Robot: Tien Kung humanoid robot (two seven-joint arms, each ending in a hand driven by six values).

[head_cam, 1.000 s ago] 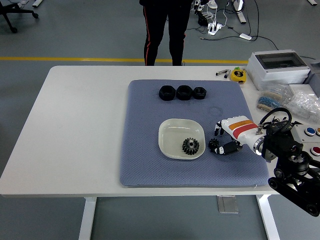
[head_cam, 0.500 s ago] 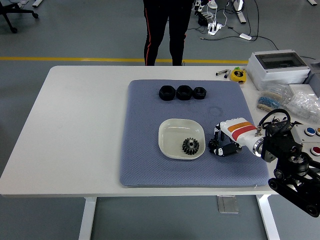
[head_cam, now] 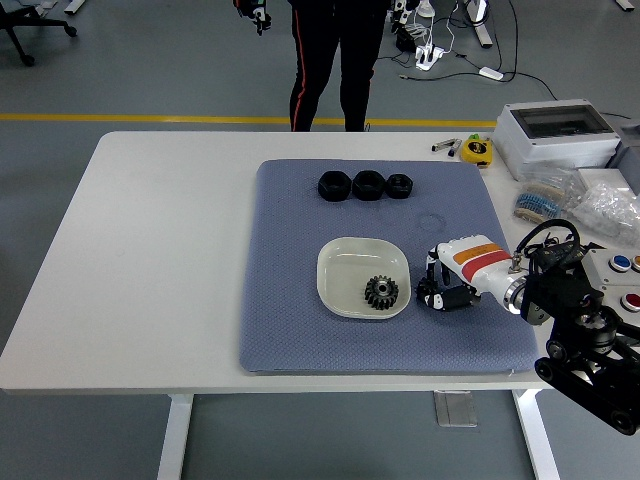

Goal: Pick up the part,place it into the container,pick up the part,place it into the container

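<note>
A cream square dish (head_cam: 345,263) sits on the blue-grey mat (head_cam: 290,320) and holds one black gear (head_cam: 381,292) in its near right part. My right hand (head_cam: 437,289), white with an orange and red band, rests on the mat just right of the dish. Its fingers curl around a second small black gear (head_cam: 428,297), which is partly hidden by them. Three black nut-like parts (head_cam: 366,185) stand in a row at the mat's far edge. My left arm is out of view.
A person in black trousers (head_cam: 335,60) stands at the far side. A yellow tape measure (head_cam: 477,150), a grey plastic box (head_cam: 555,132) and bags of small parts (head_cam: 575,205) lie at the table's right. A button panel (head_cam: 625,275) sits by my right arm.
My right hand has shifted slightly left toward the dish, closing more tightly over the small gear. The person's hand has come into view at the top.
</note>
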